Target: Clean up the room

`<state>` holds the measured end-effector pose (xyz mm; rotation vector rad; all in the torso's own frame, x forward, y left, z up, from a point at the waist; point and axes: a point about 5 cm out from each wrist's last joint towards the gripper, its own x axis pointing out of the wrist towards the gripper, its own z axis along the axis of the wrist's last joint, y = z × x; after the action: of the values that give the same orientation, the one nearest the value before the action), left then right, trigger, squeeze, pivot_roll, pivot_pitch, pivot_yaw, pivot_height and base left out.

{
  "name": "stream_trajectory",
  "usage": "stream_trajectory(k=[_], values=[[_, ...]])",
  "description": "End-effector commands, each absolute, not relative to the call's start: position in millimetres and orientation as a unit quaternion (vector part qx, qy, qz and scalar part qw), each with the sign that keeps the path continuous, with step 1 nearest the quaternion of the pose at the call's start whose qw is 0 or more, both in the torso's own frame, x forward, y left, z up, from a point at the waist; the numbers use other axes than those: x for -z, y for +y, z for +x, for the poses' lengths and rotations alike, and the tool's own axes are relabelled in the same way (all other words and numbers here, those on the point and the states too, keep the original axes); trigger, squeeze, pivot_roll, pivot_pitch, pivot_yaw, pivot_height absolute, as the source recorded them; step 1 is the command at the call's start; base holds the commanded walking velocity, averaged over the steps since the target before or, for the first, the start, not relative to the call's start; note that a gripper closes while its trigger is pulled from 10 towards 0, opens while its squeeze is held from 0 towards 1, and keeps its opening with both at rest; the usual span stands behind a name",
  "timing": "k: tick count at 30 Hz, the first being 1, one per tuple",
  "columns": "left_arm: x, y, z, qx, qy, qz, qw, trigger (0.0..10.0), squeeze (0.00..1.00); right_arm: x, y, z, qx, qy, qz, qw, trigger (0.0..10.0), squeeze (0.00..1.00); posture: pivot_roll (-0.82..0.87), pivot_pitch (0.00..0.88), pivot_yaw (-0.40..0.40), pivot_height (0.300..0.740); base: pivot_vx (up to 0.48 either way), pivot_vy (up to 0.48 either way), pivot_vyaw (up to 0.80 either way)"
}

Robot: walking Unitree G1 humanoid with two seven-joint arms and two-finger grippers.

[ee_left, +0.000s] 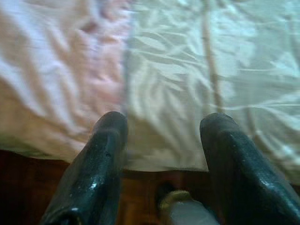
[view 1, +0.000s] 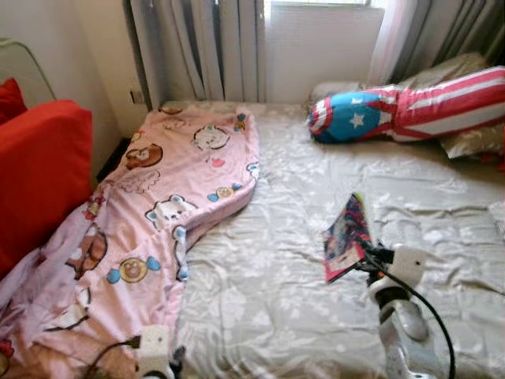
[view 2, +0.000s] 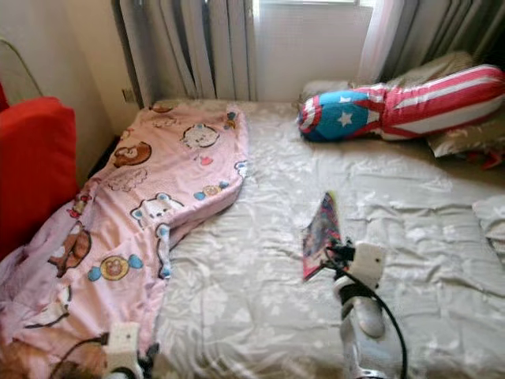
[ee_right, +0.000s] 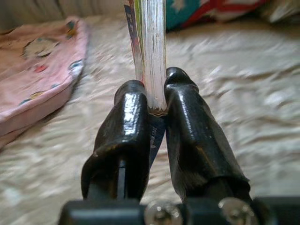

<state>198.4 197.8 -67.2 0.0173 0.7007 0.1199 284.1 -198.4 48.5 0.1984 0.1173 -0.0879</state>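
A home bedroom: a bed (view 1: 316,300) with a pink cartoon quilt (view 1: 150,213), pillows (view 1: 450,75), and curtains (view 1: 197,47) over the window.

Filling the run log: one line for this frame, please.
right gripper: shut on book, held on edge above bed | left gripper: open, idle at bed's near edge | pink blanket: spread on bed's left side

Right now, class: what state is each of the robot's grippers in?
Left gripper: open, holding nothing, above the bed's edge.
Right gripper: shut on a colourful book, held over the bed sheet.
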Motion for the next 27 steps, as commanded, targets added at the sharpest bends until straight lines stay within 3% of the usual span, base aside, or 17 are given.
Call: stream_trajectory(k=[1,27], values=[[71.0,202.3,191.3,-0.059,0.358,0.016,0.932,10.0,0.0,-56.6,-190.2,288.9,0.032,0.036,0.104,0.993,10.0,0.0,-0.01,0.0,-0.024,0.726,0.0,-0.356,0.0],[71.4,200.2,191.2,-0.046,0.36,0.022,0.931,10.0,0.0,-54.5,-183.5,288.1,0.017,0.036,0.11,0.993,10.0,0.0,-0.02,0.0,-0.006,0.726,0.0,-0.354,0.0]])
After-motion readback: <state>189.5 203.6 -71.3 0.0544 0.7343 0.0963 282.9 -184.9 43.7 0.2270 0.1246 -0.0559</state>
